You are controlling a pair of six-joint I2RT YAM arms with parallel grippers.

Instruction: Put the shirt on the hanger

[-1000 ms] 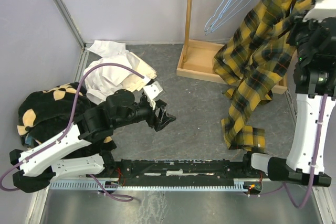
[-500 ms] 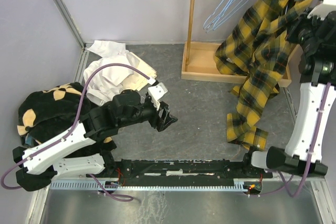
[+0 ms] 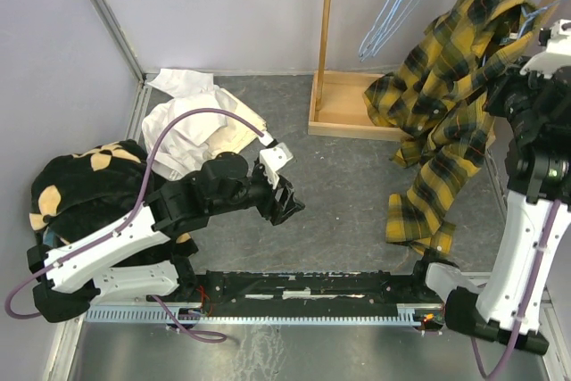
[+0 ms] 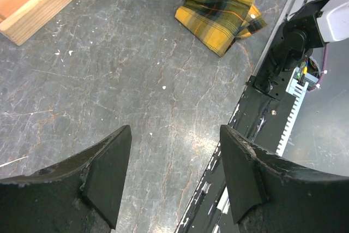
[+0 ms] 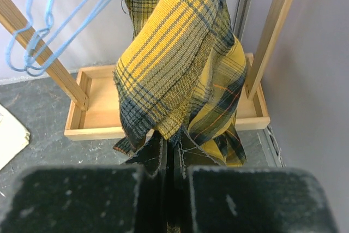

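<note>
Top view first: the shirt (image 3: 446,122) (image 3: 528,35) hangs high at the upper right of the frame. Its upper end is bunched at the right gripper and its lower end trails down onto the grey table (image 3: 348,185). The spare hangers dangle by the wooden post (image 3: 328,24) at top centre, left of the shirt and apart from it. The post rises from a wooden tray (image 3: 343,118). The left gripper (image 3: 290,207) hovers low at centre, holding nothing. At far left lie a white garment (image 3: 192,131) and a black fleece (image 3: 85,185).

Over to the left wrist: both fingers (image 4: 106,173) are spread wide over bare table. A fold of plaid lies at the top of the frame, well away from them.

Now the right wrist: the jaws are pinched tight on a fold of plaid at bottom centre, and the cloth rises straight up from them, twisted. Light-blue wire loops at upper left beside the slanting post. A sliver of blue also peeks out behind the cloth at the very top, possibly more wire, though it is too hidden to tell.
</note>
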